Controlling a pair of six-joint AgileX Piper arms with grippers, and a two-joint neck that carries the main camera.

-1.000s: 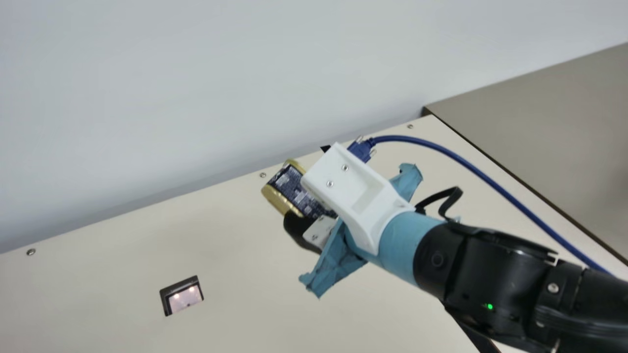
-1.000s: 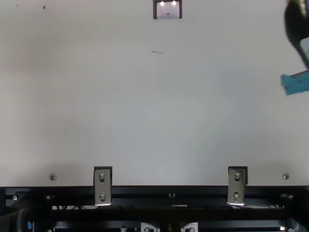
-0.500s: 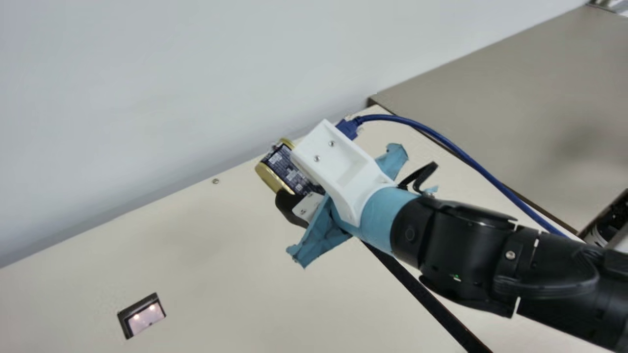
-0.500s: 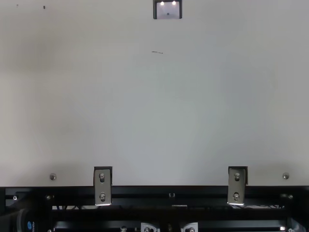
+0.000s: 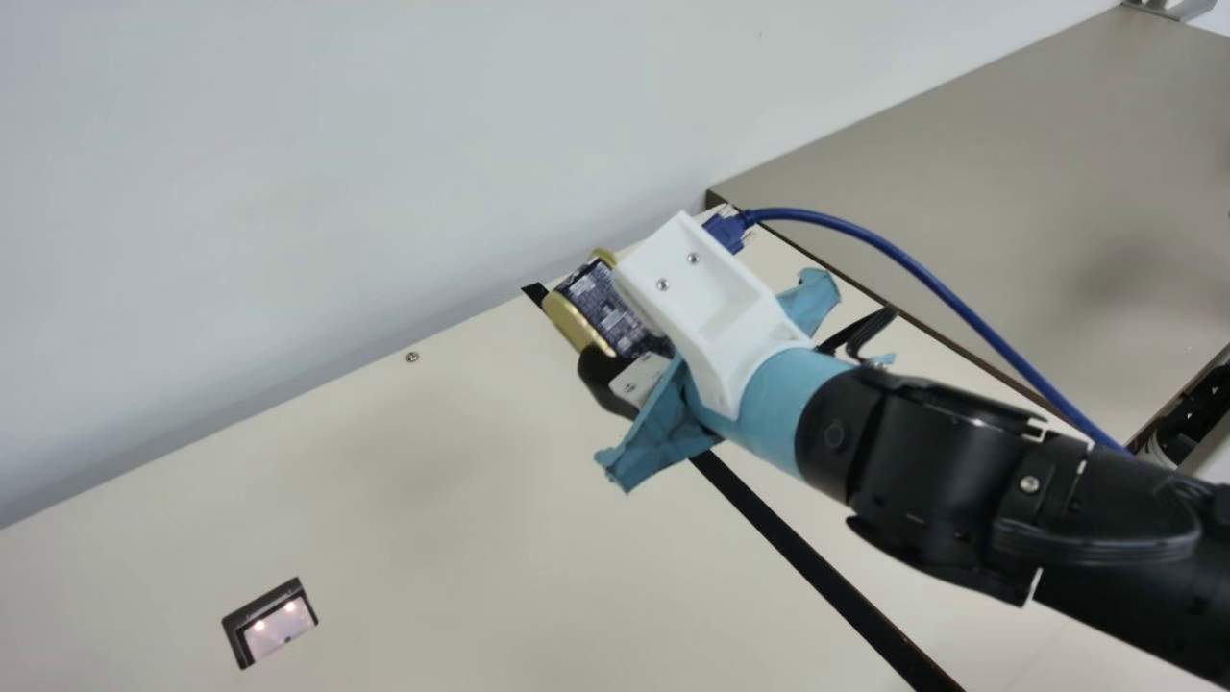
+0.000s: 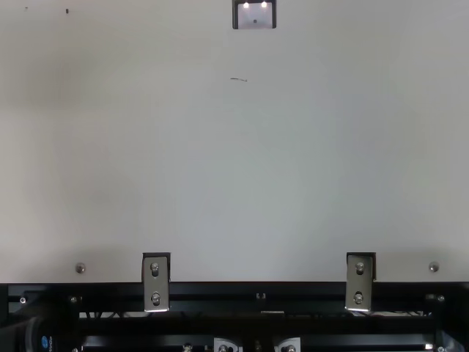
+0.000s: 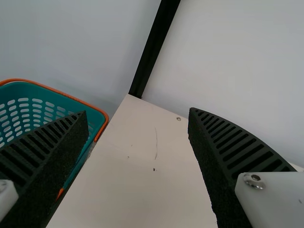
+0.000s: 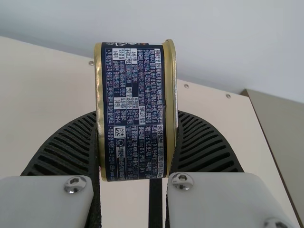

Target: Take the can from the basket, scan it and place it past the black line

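A squat metal can with gold rims and a dark navy label (image 5: 596, 303) is held sideways by the right pincer (image 5: 615, 329), clenched on its two rimmed ends. The right wrist view shows the label close up, facing the camera: rows of small pale print, several white blocks holding darker lettering, a little square code and a round mark beside one another. In the main view, the can and pincer overlap a long black line (image 5: 807, 562) running across the cream desk (image 5: 432, 461); which side of the line the can is on cannot be told. Well apart from the can, a black-framed scanner window (image 5: 279, 625) is set into the desk, its pane pinkish with two bright spots of light. A thick blue cable (image 5: 894, 255) curves from the right pincer's white mount (image 5: 716, 308). In the left wrist view, the left pincer (image 7: 137, 113) is released, its ribbed fingers wide apart around nothing. Behind one finger is a teal plastic basket (image 7: 96, 119) with slotted walls and an orange rim, beside the desk's edge; its interior is partly hidden by that finger.
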